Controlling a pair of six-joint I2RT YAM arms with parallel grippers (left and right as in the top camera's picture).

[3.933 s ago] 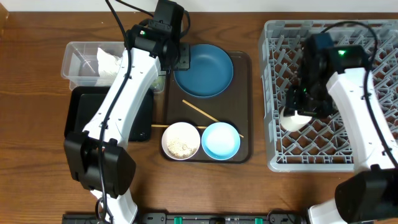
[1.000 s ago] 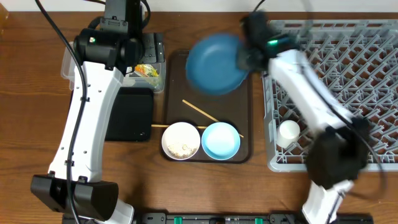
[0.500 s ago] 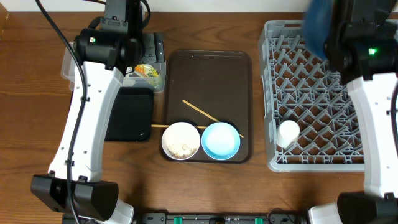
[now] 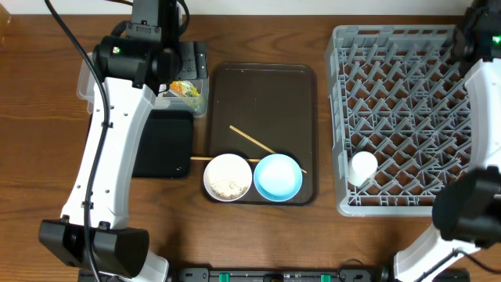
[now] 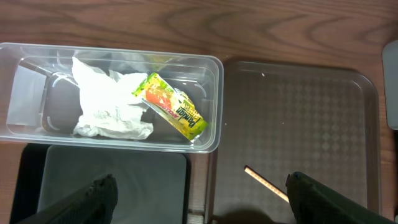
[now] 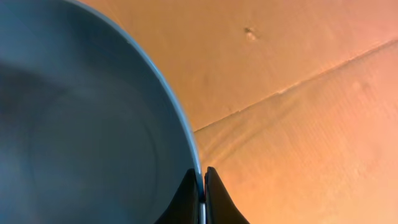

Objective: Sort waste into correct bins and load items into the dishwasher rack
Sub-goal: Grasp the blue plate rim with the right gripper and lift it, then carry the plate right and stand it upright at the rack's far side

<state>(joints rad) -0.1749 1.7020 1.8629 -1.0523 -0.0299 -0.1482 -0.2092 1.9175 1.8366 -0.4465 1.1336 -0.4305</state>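
Up in the upper left of the overhead view, the left hand (image 5: 200, 182) hangs over the clear tub (image 5: 214, 93), its fingers (image 5: 93, 198) spread wide with nothing between them. Inside the tub lie the crumpled tissue (image 5: 106, 109) and the snack wrapper (image 5: 173, 107). The wrapper has black lettering on yellow and green, too small to read. The black tray (image 4: 172, 149) sits just below the tub.

On the brown serving tray (image 4: 270, 102) at the centre of the bench (image 4: 47, 117) lie two chopsticks (image 4: 252, 141). Below them are a white bowl (image 4: 208, 172) holding rice grains (image 4: 228, 185) and, touching it, a light blue bowl (image 4: 278, 176).

The grey rack (image 4: 391, 78) fills the right side, with the white cup (image 4: 362, 167) in its lower left corner.

In the right wrist view, the right hand (image 6: 201, 177) is clenched on the rim of the dark blue dish (image 6: 81, 124).
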